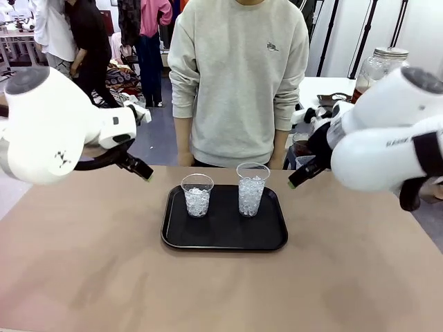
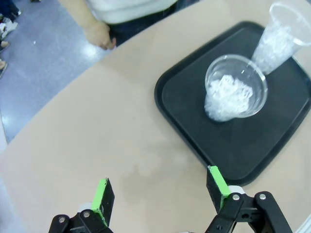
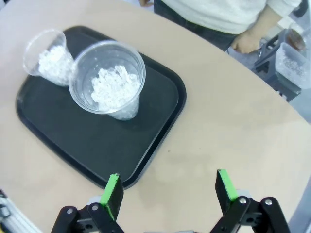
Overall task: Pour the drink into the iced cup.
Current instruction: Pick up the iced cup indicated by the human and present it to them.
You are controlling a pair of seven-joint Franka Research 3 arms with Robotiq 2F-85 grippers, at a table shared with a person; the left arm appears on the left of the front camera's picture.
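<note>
1. At the left of the table (image 1: 90, 263), the left gripper (image 2: 158, 182) is held above the bare surface, just beside the edge of the black tray (image 1: 221, 232), with its fingers spread apart and nothing between them.
2. On the tray, at the middle, a shorter cup (image 1: 197, 196) of ice is stood at the left and a taller iced cup (image 1: 252, 189) at the right, apart from each other.
3. Right of the tray, the right gripper (image 3: 168, 179) is likewise held spread and empty over the table.
4. At the far right, behind the right arm (image 1: 387, 138), the drink (image 1: 358, 88) is seen as brownish liquid in a lidded glass jar (image 1: 379, 69), well apart from the cups.
</note>
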